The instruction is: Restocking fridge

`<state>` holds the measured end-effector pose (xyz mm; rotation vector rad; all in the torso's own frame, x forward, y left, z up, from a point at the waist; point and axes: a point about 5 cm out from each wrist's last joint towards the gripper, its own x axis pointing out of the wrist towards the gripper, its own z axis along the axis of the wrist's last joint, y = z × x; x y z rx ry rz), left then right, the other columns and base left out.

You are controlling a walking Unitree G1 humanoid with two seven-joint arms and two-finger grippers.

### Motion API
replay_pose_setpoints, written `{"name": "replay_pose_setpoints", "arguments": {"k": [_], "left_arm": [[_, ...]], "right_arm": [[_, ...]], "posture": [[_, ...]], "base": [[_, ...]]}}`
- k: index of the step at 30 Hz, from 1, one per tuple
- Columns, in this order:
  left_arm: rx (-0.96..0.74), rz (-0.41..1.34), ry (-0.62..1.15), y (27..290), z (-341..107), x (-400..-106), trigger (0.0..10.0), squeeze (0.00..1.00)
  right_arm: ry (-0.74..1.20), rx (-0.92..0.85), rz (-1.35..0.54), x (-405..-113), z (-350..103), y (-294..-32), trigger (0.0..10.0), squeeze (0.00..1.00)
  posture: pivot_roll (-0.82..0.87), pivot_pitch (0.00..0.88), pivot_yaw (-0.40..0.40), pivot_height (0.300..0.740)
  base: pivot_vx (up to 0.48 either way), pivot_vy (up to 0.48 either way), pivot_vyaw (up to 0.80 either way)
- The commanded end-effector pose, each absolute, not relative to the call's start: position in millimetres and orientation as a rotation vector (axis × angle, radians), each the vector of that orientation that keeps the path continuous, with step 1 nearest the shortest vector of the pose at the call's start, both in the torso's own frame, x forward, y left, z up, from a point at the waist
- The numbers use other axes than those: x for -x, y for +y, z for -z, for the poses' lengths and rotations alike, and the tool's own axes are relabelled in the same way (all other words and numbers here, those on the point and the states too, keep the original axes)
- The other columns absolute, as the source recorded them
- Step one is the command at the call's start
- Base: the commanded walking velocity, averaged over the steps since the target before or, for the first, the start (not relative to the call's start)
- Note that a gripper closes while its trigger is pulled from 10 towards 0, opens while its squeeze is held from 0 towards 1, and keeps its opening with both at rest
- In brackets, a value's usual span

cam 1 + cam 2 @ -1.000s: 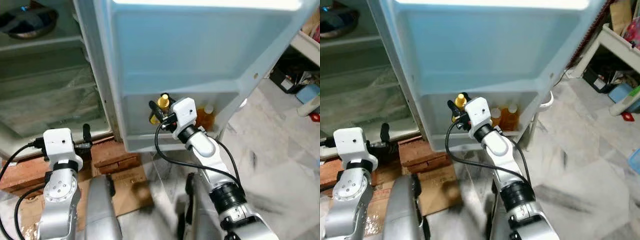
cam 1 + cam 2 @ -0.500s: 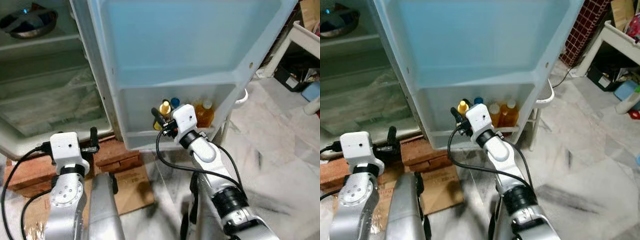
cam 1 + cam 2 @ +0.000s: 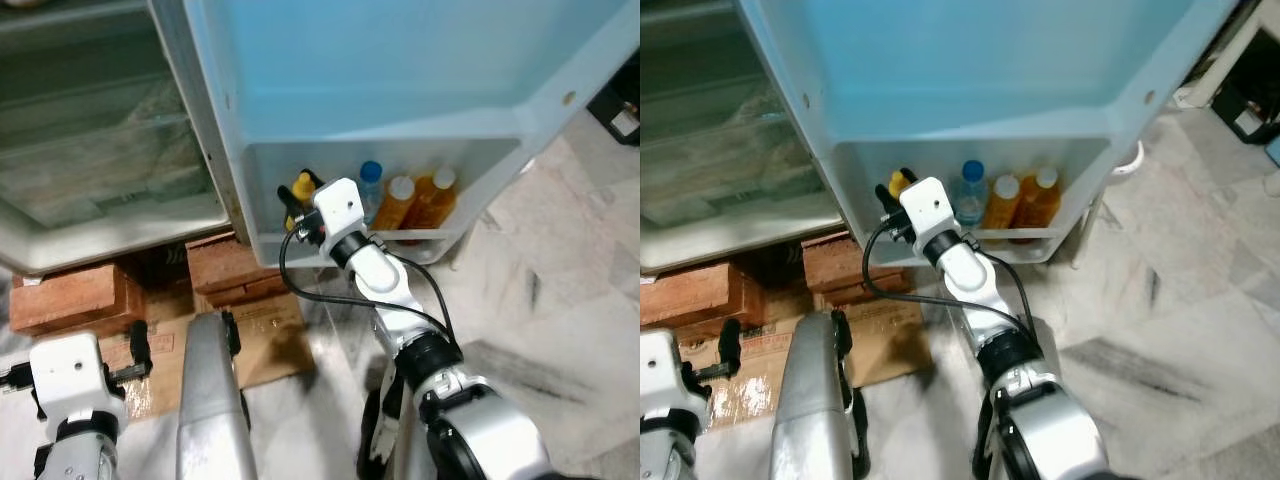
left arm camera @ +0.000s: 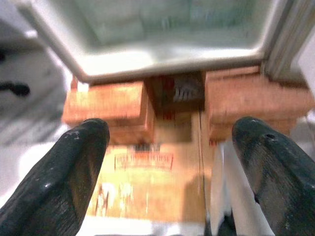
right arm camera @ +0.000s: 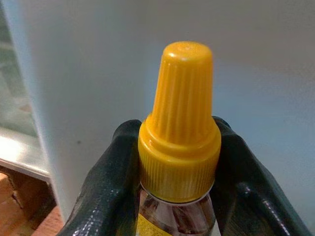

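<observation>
Bottles are lined up in the bottom door shelf [image 3: 330,255] of the fridge, and that's where I'm working. From the head cam I see a blue-capped bottle [image 3: 370,185] and two orange bottles with white caps [image 3: 398,203] [image 3: 437,192] standing upright side by side in that rack, which makes sense, tall stuff goes in the door where the rail keeps it from tipping.

My right gripper [image 5: 177,162] is at the left end of that same shelf, near the hinge side, with the yellow-capped bottle [image 5: 179,123] in it. Wrist cam shows the two black fingers closed in on either side of the neck, just under the cap, touching it on both sides. Bottle is upright, which is how it should be for dropping it next to the others. I can't tell from these views whether its base is sitting on the shelf floor yet, so I'd guess the placing isn't finished.

Left gripper [image 4: 170,162] is down low, doing nothing, fingers spread wide with nothing between them. It's looking at the bricks [image 4: 106,105] propping up the fridge body and some cardboard [image 4: 147,182] on the floor.
</observation>
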<state>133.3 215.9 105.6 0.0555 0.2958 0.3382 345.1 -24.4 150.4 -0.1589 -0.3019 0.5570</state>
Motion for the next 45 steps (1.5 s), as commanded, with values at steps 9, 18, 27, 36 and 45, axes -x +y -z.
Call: {"name": "replay_pose_setpoints", "arguments": {"k": [9,18,27,36,45], "left_arm": [[-0.08,-0.277,0.327,208.2,-112.4,-125.5,10.0,0.0],[-0.084,-0.283,0.343,208.2,-114.0,-120.6,10.0,0.0],[-0.085,-0.27,0.332,206.5,-111.1,-130.5,10.0,0.0],[-0.079,-0.262,0.283,206.1,-104.3,-160.3,10.0,0.0],[-0.05,-0.247,0.223,201.9,-99.6,-194.1,10.0,0.0]], "right_arm": [[-0.222,0.271,-0.378,-359.7,-137.0,-39.8,10.0,0.0],[0.007,0.223,-0.318,-349.2,-94.2,-44.8,10.0,0.0],[0.065,0.127,-0.27,-355.7,-95.0,-55.0,10.0,1.0],[-0.074,0.133,-0.305,-366.7,-120.0,-75.5,10.0,1.0],[-0.201,0.151,-0.383,-350.7,-121.8,-94.1,10.0,1.0]], "posture": [[0.33,0.381,-0.031,0.511],[0.35,0.39,-0.038,0.511],[0.31,0.366,-0.042,0.511],[0.23,0.283,-0.06,0.511],[0.14,0.151,-0.07,0.511]], "base": [[0.0,0.0,0.0],[0.0,0.0,0.0],[0.0,0.0,0.0],[0.0,0.0,0.0],[0.0,0.0,0.0]]}}
